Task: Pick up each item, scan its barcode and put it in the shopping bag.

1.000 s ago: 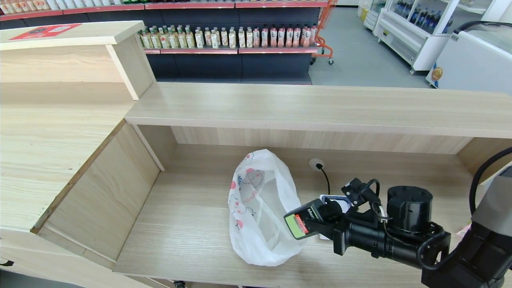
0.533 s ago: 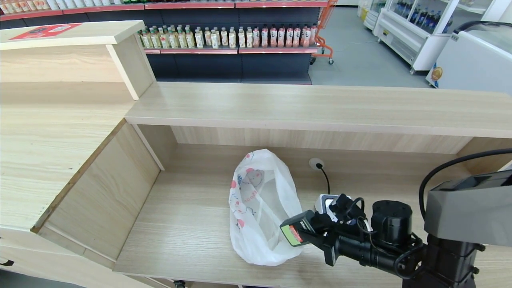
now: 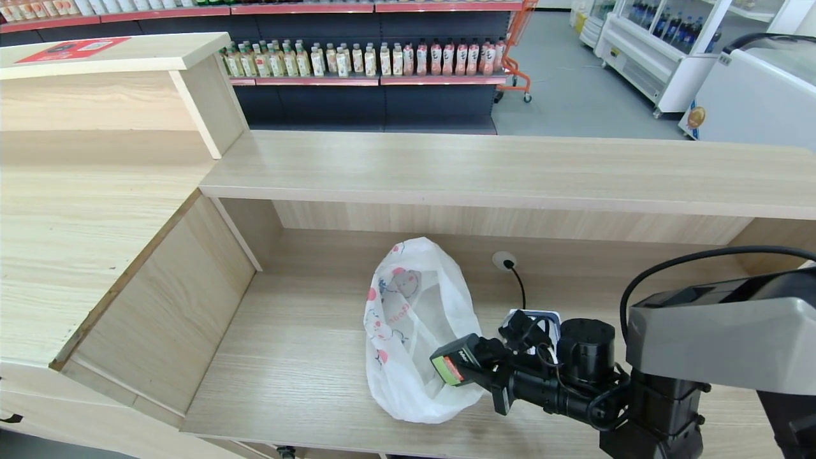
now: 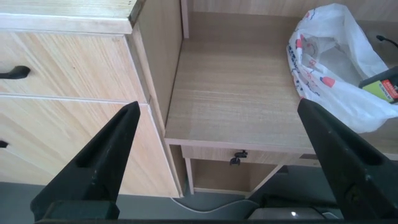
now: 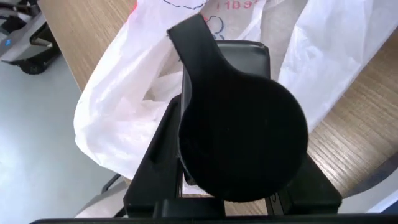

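Observation:
My right gripper [image 3: 470,364] is shut on a small dark box [image 3: 454,368] with a green and red end face. It holds the box low over the counter, at the right edge of the white shopping bag [image 3: 408,319], whose mouth lies open on its side. In the right wrist view the box [image 5: 245,53] points into the bag's crumpled plastic [image 5: 124,106]. My left gripper [image 4: 217,162] hangs open and empty in front of the counter, above the height of its top, with the bag [image 4: 329,56] and the box [image 4: 382,87] far off.
A white scanner [image 3: 545,319] with a black cable to a desk port [image 3: 503,259] sits just behind my right wrist. The wooden counter [image 3: 306,370] has a raised ledge behind and a side wall [image 3: 166,319] on the left. Drawers [image 4: 68,130] sit below.
My right arm has moved left and slightly down with the box, from beside the scanner to the bag's edge. The bag has not moved.

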Robot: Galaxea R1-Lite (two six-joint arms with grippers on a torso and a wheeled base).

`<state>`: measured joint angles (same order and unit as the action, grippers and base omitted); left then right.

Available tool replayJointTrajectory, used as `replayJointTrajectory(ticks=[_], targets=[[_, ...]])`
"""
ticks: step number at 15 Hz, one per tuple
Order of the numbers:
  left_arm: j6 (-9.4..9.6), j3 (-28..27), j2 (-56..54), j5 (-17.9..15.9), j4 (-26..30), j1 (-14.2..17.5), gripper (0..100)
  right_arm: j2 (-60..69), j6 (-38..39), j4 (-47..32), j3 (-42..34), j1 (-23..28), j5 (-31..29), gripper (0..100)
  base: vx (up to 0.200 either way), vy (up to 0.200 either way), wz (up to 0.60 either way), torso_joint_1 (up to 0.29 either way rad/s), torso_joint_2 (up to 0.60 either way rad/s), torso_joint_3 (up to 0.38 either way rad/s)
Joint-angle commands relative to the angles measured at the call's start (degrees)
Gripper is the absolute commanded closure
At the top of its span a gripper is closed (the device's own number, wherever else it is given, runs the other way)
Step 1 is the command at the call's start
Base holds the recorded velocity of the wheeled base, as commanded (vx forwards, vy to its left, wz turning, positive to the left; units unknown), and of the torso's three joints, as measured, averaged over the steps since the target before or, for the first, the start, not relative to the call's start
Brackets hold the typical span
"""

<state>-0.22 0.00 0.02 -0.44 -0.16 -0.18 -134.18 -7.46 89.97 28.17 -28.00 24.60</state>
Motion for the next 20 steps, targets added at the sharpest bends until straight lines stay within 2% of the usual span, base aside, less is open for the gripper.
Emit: replayJointTrajectory(ticks=[1,5,6,11,14,17,19,20], targets=[[-0.04,0.0,0.0,0.0,0.0,0.0,0,-1.5,-0.5,0.0,0.3,0.3,0.4,100,0.000,0.000,0.00,0.000,0.00,0.000],[-0.04,0.0,0.0,0.0,0.0,0.0,0,-2.0,-2.0,0.0,0.2,0.9,0.4,100,0.000,0.000,0.00,0.000,0.00,0.000],[-0.04,0.0,0.0,0.0,0.0,0.0,0,-1.6,-1.9,0.0,0.5,1.1,0.4,0,0.000,0.000,0.00,0.000,0.00,0.000],[-0.04,0.0,0.0,0.0,0.0,0.0,0,8.4,2.7,0.0,-1.6,3.3,0.4,0,0.000,0.000,0.00,0.000,0.00,0.000],[-0.04,0.0,0.0,0.0,0.0,0.0,0,24.0,6.0,-4.6,-10.1,3.4,0.4,0,0.000,0.000,0.00,0.000,0.00,0.000],[-0.04,0.0,0.0,0.0,0.0,0.0,0,44.1,11.9,-14.7,-15.3,4.1,-1.7,0,0.000,0.000,0.00,0.000,0.00,0.000],[-0.04,0.0,0.0,0.0,0.0,0.0,0,56.2,12.8,-26.8,-14.7,9.6,-3.5,0,0.000,0.000,0.00,0.000,0.00,0.000],[-0.04,0.0,0.0,0.0,0.0,0.0,0,62.7,12.8,-36.2,-13.6,13.9,-3.5,0,0.000,0.000,0.00,0.000,0.00,0.000]])
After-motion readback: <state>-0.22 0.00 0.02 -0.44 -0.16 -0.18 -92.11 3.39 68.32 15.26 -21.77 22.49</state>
